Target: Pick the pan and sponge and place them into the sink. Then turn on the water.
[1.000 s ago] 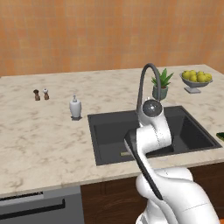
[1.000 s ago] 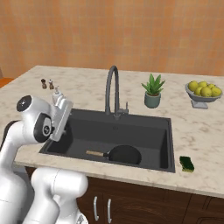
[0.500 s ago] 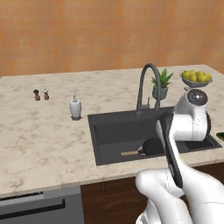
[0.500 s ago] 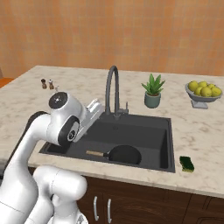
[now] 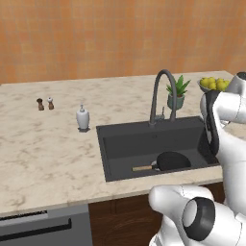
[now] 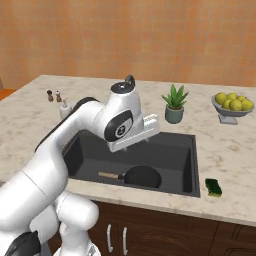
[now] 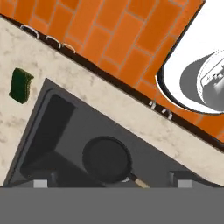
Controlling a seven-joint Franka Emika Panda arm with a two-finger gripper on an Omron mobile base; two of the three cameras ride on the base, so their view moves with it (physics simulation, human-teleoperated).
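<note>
Right base view: we are seeing the pan (image 6: 142, 177) lying in the sink (image 6: 170, 156), near its front wall, handle pointing left. The sponge (image 6: 214, 187) is sitting on the worktop (image 6: 227, 150) just right of the sink's front corner. Our claw (image 7: 111, 183) is hovering above the basin; in the hand view its tips are standing wide apart, holding nothing, the pan below between them.
</note>
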